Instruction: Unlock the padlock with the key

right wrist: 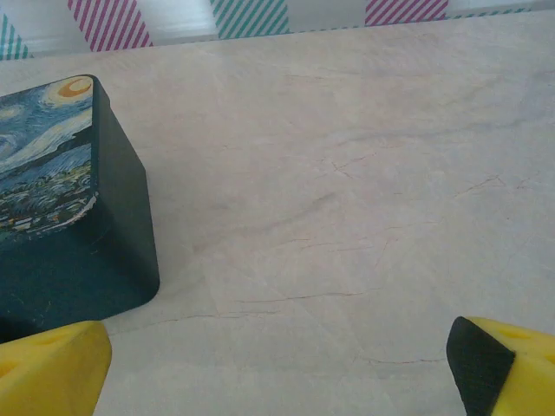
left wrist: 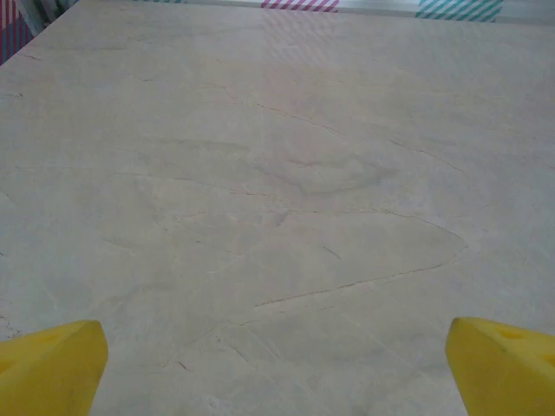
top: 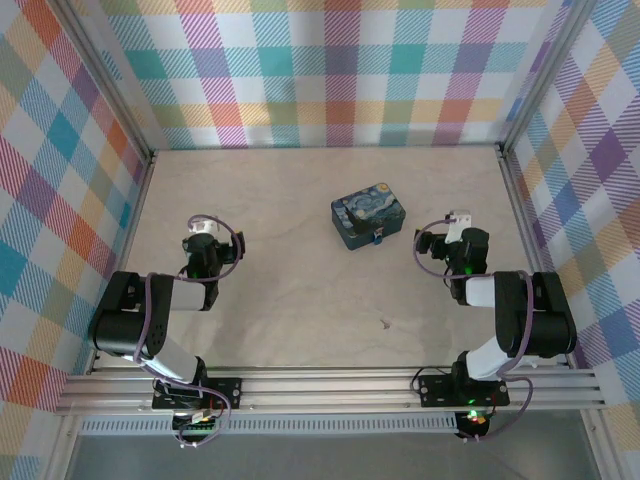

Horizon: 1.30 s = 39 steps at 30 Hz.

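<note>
The tiny blue padlock (top: pixel 377 237) sits against the near side of a blue-and-yellow painted tin (top: pixel 368 216) in the middle of the table. The key (top: pixel 385 323) is a small dark sliver lying alone on the table, nearer to me than the tin. My left gripper (top: pixel 203 228) hovers to the far left of the tin, open, its yellow fingertips (left wrist: pixel 52 368) wide apart over bare table. My right gripper (top: pixel 455 222) is just right of the tin, open (right wrist: pixel 277 373) with nothing between its fingers; the tin's corner (right wrist: pixel 78 217) lies to its left.
Plaid walls (top: pixel 320 70) close in the table at the back and on both sides. An aluminium rail (top: pixel 330 388) with the arm bases runs along the near edge. The pale tabletop (top: pixel 290 290) lies between the two arms.
</note>
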Each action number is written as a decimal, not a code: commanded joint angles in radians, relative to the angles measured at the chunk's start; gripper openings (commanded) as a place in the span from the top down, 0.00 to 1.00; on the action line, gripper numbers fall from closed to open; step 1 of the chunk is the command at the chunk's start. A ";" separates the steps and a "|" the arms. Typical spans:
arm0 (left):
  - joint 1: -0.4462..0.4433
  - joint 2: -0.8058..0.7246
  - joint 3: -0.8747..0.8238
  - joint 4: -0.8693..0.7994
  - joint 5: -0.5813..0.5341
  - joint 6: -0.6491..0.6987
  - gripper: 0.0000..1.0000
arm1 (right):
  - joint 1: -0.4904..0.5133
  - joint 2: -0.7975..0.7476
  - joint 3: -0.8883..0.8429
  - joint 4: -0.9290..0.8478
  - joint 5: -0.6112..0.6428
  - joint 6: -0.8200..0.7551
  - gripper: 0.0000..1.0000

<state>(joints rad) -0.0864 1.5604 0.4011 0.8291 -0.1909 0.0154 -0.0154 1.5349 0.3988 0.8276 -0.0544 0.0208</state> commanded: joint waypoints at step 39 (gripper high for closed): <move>0.004 -0.306 0.086 -0.358 -0.028 -0.113 0.00 | 0.007 -0.286 0.159 -0.512 0.082 0.136 0.00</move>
<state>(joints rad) -0.0864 1.3071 0.4389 0.5934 -0.2028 -0.0216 -0.0147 1.2945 0.5049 0.5011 -0.0067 0.0692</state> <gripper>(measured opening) 0.997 0.996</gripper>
